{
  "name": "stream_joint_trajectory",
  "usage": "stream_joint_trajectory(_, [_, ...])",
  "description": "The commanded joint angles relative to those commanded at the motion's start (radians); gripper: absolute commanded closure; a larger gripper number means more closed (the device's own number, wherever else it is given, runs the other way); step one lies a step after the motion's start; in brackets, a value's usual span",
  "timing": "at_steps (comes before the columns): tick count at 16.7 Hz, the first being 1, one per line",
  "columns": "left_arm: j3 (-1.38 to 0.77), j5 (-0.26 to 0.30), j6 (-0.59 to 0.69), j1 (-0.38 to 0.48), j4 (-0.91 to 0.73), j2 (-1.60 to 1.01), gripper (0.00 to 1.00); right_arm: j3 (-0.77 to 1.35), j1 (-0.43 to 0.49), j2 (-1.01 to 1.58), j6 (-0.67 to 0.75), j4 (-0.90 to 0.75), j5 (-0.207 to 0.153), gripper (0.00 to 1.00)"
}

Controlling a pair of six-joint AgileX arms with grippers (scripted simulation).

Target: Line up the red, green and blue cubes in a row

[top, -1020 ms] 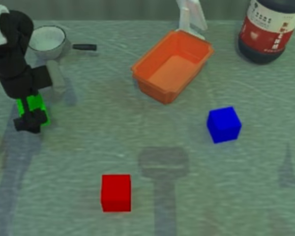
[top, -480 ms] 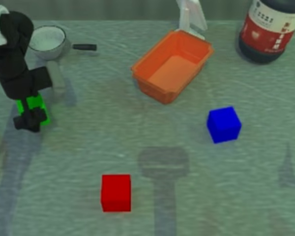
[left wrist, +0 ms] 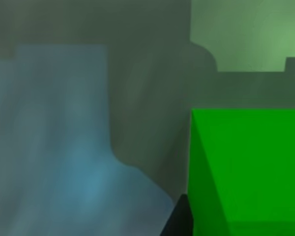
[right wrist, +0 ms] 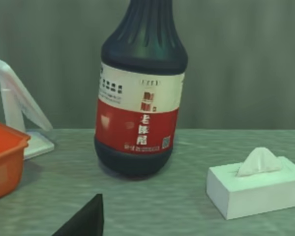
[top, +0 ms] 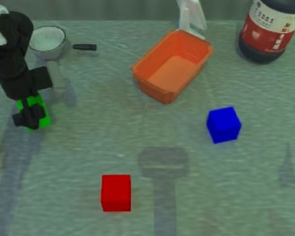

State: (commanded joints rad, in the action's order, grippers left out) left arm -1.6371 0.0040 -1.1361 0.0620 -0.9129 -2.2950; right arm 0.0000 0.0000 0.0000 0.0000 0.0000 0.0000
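At the table's left, my left gripper [top: 32, 116] is shut on the green cube [top: 39, 105]. The left wrist view shows this cube [left wrist: 250, 172] close up, with one dark fingertip [left wrist: 179, 221] against its side. I cannot tell whether the cube rests on the table or hangs just above it. The red cube [top: 116, 192] lies near the front, left of centre. Right of centre sits the blue cube [top: 223, 124]. My right arm is outside the top view. Its wrist view shows one dark fingertip [right wrist: 91, 219] with nothing beside it.
An orange tray [top: 145, 78] stands at the back centre, with a white stand [top: 191, 14] behind it. A small pot with a handle [top: 49, 40] is at the back left. A dark sauce bottle [top: 270, 29] stands at the back right, and a tissue box [right wrist: 255, 189] sits beside it.
My left gripper and the green cube have shifted slightly and turned a little. The red and blue cubes have not moved.
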Motion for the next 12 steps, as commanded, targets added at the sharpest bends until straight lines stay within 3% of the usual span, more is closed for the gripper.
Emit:
stream_joint_trajectory(7, [-0.002,0.009,0.010,0.003,-0.025,0.027,1.00,0.000,0.000,0.000,0.000,0.000,0.000,0.00])
stream_joint_trajectory(12, [-0.090,0.008,0.007,-0.005,-0.155,0.065,1.00,0.000,0.000,0.000,0.000,0.000,0.000,0.00])
